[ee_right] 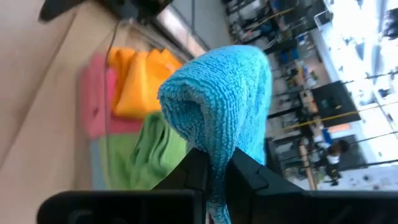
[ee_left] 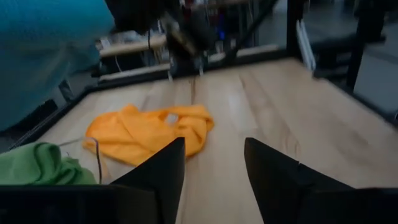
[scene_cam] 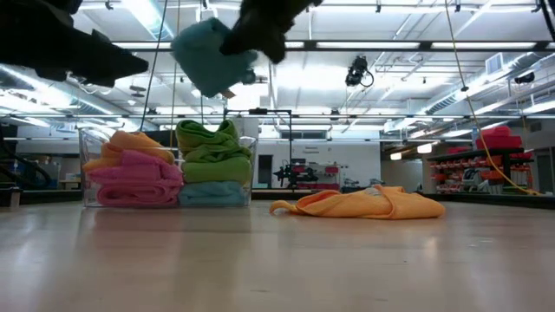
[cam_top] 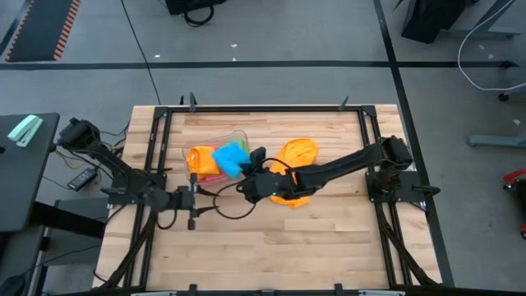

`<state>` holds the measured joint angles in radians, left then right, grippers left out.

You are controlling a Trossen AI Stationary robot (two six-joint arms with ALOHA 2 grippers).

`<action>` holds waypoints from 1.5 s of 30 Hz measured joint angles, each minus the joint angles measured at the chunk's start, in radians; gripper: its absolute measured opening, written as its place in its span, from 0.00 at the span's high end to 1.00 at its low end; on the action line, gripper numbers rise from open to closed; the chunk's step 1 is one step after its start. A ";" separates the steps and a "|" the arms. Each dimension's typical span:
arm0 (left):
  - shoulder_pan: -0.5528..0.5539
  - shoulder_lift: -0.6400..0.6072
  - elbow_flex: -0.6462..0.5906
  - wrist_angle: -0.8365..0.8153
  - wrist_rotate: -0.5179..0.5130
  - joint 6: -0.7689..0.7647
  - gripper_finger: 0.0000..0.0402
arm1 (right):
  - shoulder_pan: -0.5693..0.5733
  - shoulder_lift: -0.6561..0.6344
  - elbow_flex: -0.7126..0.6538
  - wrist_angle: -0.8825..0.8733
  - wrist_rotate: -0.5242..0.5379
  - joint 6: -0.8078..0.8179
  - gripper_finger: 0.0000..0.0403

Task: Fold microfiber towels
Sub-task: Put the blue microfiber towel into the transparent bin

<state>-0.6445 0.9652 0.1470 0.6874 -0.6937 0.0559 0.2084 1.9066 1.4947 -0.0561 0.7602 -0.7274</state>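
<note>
A sky-blue microfiber towel point(scene_cam: 206, 55) hangs in the air over the clear tub point(scene_cam: 247, 165), with my right gripper point(ee_right: 216, 167) shut on it. The tub holds folded pink point(scene_cam: 139, 178), orange point(scene_cam: 130, 143), green point(scene_cam: 208, 152) and blue towels. An orange towel point(scene_cam: 364, 202) lies crumpled on the table to the right of the tub. My left gripper point(ee_left: 213, 163) stands open at the table's left point(cam_top: 196, 200), level, pointing toward the orange towel point(ee_left: 146, 134), with nothing between its fingers. My right gripper pinches a bunched part of the blue towel point(ee_right: 219, 146) between its two fingers. It comes in from the table's right, slanting slightly down. The towel is gathered in several layers, bulges out past the fingertips and is lifted clear of tub and table.
The tub point(cam_top: 215, 158) stands left of the table's middle, toward the far side. The orange towel point(cam_top: 296, 154) lies partly under my right arm. Bare wood point(cam_top: 271, 247) fills the near half. Black frame rails point(cam_top: 366, 164) run along both sides.
</note>
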 joint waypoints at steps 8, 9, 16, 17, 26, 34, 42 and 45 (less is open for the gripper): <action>-0.002 -0.032 -0.058 0.113 -0.012 -0.043 0.61 | -0.025 0.204 0.317 -0.232 0.105 -0.045 0.90; -0.003 -0.032 -0.056 0.114 -0.011 -0.049 0.61 | -0.026 0.226 0.352 -0.265 0.124 -0.049 0.90; -0.091 -0.037 -0.058 0.075 -0.009 -0.123 0.69 | -0.070 0.295 0.417 -0.356 0.215 -0.182 0.90; -0.100 -0.037 -0.058 0.074 -0.008 -0.123 0.70 | -0.082 0.295 0.414 -0.358 0.215 -0.205 0.90; -0.121 -0.037 -0.058 0.073 -0.009 -0.124 0.75 | -0.139 0.295 0.352 -0.369 0.138 -0.214 0.90; -0.121 -0.037 -0.058 0.073 -0.009 -0.124 0.78 | -0.150 0.296 0.231 -0.307 0.061 -0.200 0.90; -0.121 -0.037 -0.058 0.071 -0.009 -0.124 0.79 | -0.154 0.296 0.217 -0.287 -0.012 -0.132 0.85; -0.121 -0.037 -0.057 0.067 -0.009 -0.124 0.79 | -0.155 0.296 0.226 -0.287 -0.014 -0.120 0.82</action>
<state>-0.7650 0.9287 0.0898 0.7540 -0.7025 -0.0677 0.0538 2.2024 1.7208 -0.3428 0.7458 -0.8479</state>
